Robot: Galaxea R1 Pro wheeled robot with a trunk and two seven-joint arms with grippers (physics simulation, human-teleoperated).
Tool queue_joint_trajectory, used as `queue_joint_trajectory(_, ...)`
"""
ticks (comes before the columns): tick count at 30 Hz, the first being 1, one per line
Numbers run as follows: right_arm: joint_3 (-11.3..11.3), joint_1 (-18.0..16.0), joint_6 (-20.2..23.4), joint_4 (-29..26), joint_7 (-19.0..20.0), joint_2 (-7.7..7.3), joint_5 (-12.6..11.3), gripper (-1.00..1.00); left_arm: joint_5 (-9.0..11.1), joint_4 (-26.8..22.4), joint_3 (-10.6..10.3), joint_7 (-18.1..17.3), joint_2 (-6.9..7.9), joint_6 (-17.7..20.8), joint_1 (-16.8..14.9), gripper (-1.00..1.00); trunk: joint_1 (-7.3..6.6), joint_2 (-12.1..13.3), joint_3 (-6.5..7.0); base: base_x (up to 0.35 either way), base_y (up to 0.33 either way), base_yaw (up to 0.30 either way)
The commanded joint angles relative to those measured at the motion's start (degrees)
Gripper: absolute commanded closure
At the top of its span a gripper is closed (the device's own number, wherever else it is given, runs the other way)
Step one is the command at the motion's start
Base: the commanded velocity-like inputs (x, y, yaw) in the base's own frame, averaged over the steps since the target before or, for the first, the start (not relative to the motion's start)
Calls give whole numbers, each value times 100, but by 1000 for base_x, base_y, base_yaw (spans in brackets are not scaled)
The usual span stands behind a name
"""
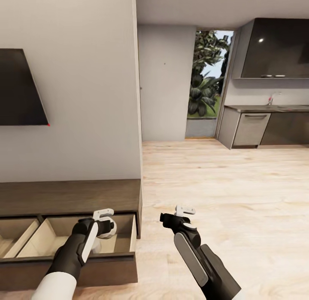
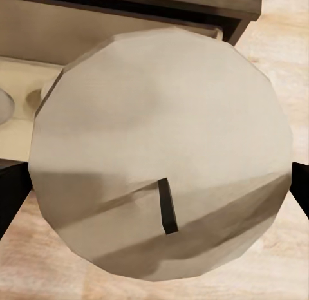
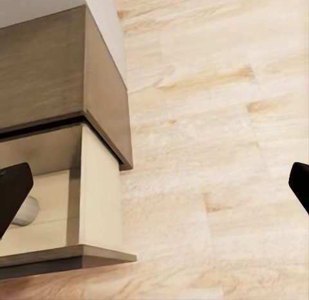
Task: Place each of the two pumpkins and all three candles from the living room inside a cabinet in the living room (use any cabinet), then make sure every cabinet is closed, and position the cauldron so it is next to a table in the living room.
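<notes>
Candle point(image 2: 161, 165) with wick, in left hand point(image 1: 104, 226).

Our left arm, white at the upper sleeve and black along the forearm, reaches forward and down, its black-and-white left gripper point(image 1: 104, 228) hanging low ahead of us. In the left wrist view its dark fingertips point(image 2: 13, 194) sit at either side of a pale beige-tan cylinder with a short dark wick point(image 2: 161, 152), clamped on it. Our black-and-grey right arm stretches forward alongside, its right gripper point(image 1: 171, 216) spread wide, dark fingertips point(image 3: 13, 194) apart, holding nothing.
</notes>
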Motion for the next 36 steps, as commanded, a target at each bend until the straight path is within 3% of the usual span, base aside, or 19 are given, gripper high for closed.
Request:
queue_joint_trajectory(1,6,-6,10,-4,-50,-3,-48,-100,31,-7,12,29,-7,22,-4,100,22,-45,-24,0,0,0)
queue_joint_trajectory(13,4,-7,-2,0,-50,-9,-52,-100,38,1,19,20,-2,1,-4,100,286,-526,-240,0,0,0)
queue_joint_trajectory(16,3,-6,-3,0,-50,-6,-48,-100,47,24,19,15,-5,-207,-4,100,352,-646,-294,0,0,0)
queue_joint_trajectory(22,2,-6,-3,0,-50,-5,-61,-100,41,71,19,-3,-9,-249,-4,100,483,-887,-401,0,0,0)
queue_joint_trajectory(33,1,-7,-3,5,-48,-3,-64,-100,47,72,15,-6,-10,-261,-4,100,593,-1088,-491,0,0,0)
queue_joint_trajectory(36,1,-6,-3,5,-49,-2,-64,-100,47,72,-108,5,-8,-257,-4,100,593,-1088,-491,26,0,0)
